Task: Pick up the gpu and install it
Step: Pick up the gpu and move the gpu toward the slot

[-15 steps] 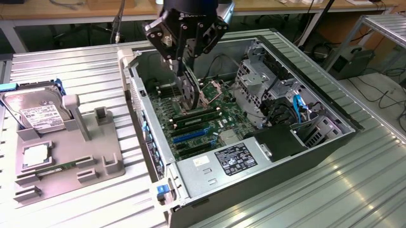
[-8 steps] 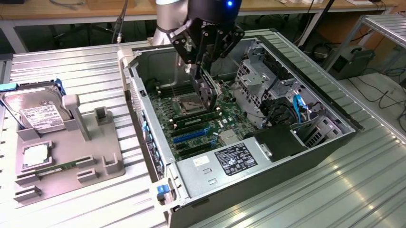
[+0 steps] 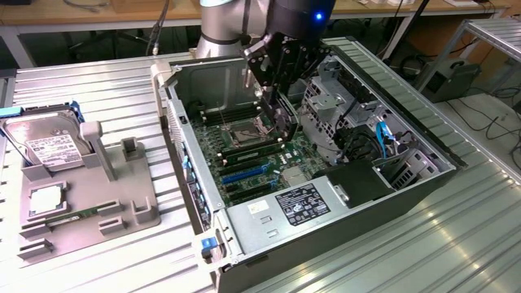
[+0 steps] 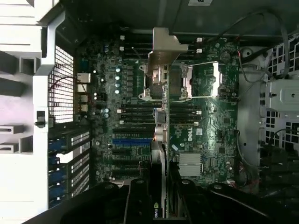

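Observation:
My gripper (image 3: 279, 73) hangs over the open computer case (image 3: 423, 131), shut on the gpu (image 3: 282, 122). The card is slim and black and hangs edge-down above the motherboard (image 3: 265, 160), near the CPU socket. In the wrist view the gpu (image 4: 160, 140) shows edge-on between my fingers (image 4: 140, 200), with its silver bracket (image 4: 163, 46) at the far end. It runs across the socket and memory slots. The blue expansion slot (image 4: 132, 140) lies beside the card's edge, and I cannot tell how high the card is above the board.
A grey holder (image 3: 122, 210) on the exterior view's left carries a silver hard drive (image 3: 49, 143), a CPU (image 3: 49, 201) and a green memory stick (image 3: 82, 215). Inside the case are the power supply (image 3: 297, 204) and a drive cage (image 3: 338, 116) with cables.

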Motion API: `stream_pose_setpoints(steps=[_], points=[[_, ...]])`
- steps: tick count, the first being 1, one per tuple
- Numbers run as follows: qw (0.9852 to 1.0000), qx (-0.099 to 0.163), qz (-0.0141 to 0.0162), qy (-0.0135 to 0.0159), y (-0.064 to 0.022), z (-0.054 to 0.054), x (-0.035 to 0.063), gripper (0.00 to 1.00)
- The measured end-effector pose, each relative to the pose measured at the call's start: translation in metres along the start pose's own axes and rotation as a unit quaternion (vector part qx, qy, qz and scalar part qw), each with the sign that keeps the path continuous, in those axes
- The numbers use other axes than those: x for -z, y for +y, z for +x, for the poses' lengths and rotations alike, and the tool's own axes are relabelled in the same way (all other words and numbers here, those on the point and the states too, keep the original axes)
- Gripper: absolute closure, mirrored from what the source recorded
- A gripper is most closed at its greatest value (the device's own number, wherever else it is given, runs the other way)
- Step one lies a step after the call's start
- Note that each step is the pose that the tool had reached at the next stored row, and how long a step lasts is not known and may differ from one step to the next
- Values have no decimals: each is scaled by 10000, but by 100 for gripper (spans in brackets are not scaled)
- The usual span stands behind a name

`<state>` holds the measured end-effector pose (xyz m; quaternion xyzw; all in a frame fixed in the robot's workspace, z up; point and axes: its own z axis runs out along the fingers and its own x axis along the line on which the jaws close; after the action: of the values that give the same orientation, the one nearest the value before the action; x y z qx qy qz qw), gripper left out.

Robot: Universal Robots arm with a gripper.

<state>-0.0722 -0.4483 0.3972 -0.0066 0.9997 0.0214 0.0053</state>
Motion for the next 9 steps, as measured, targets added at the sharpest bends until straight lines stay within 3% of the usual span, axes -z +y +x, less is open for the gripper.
stream_pose_setpoints(steps=[3,9], points=[[10000,-1,-1,32,-1,-115,-38,74],[10000,-2,-1,31,-1,-114,-38,74]])
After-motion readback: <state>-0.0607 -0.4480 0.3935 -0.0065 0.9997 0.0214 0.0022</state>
